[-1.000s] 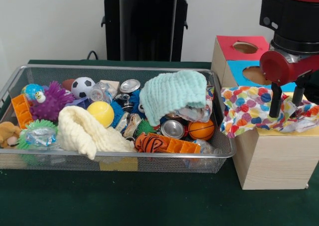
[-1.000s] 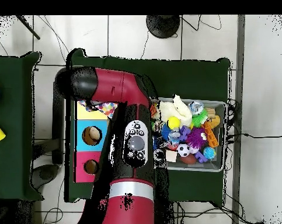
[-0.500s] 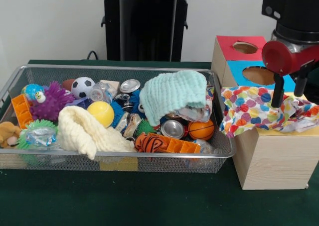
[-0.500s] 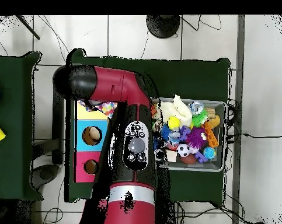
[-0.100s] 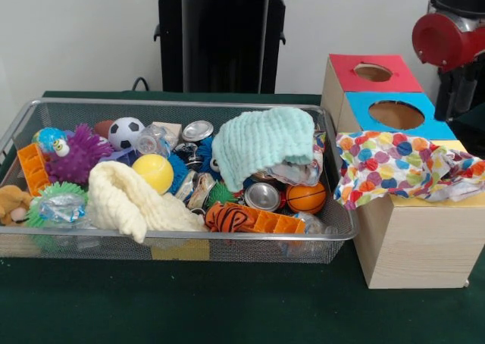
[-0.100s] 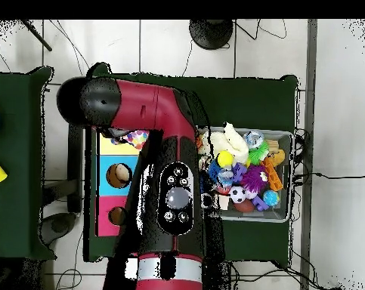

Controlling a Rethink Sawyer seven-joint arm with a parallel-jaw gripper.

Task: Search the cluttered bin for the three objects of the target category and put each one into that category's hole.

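Risen since a second ago, the red and black arm (image 5: 455, 37) now stands well above the wooden sorting box (image 5: 413, 242), where earlier its two dark fingers hung just over the cloth. Only the red wrist housing and a black part beneath it show at the right edge in the front view, so whether the gripper is apart or together I cannot tell.

Below the arm and slightly left of it, the multicoloured polka-dot cloth (image 5: 402, 168) lies crumpled across the box's yellow top panel (image 5: 433, 201). Its long axis runs left to right across the front view, and its left end droops over the box's edge toward the bin. It has not moved. Beyond it sit the blue panel with its round hole (image 5: 396, 114) and the red panel with its round hole (image 5: 373, 72).

Further left, the wire-mesh bin (image 5: 45, 104) holds a mint knitted cloth (image 5: 263, 141), a cream knitted cloth (image 5: 132, 200), a yellow ball (image 5: 153, 172), a small basketball (image 5: 306, 197), a soccer ball (image 5: 125, 132) and crushed cans (image 5: 262, 196).
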